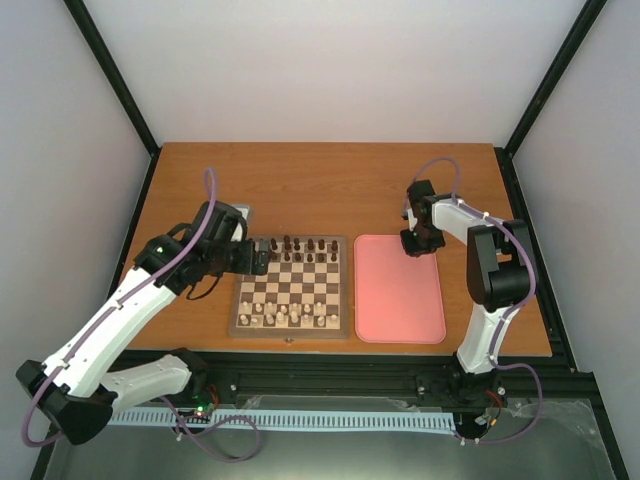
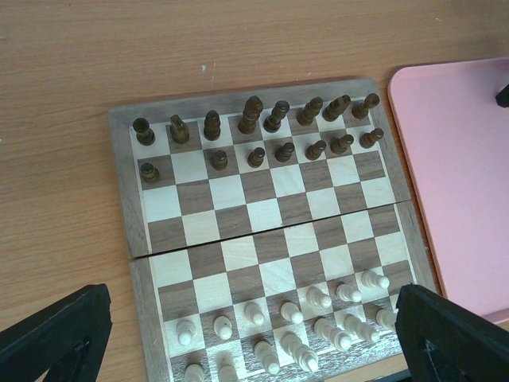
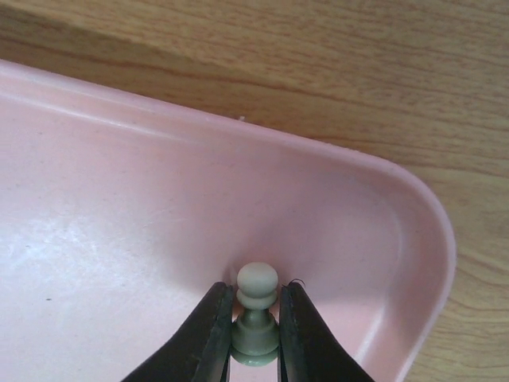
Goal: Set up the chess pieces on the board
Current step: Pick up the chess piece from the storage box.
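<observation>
One cream pawn (image 3: 256, 314) in right hand (image 3: 256, 296), perhaps on pink tray (image 3: 119, 199).

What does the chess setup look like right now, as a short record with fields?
left gripper: open, empty, over the far-left corner of the board
right gripper: shut on a cream pawn
cream pawn: lying on its side in a corner of the pink tray
board: dark pieces on the far rows, cream pieces on the near rows
</observation>
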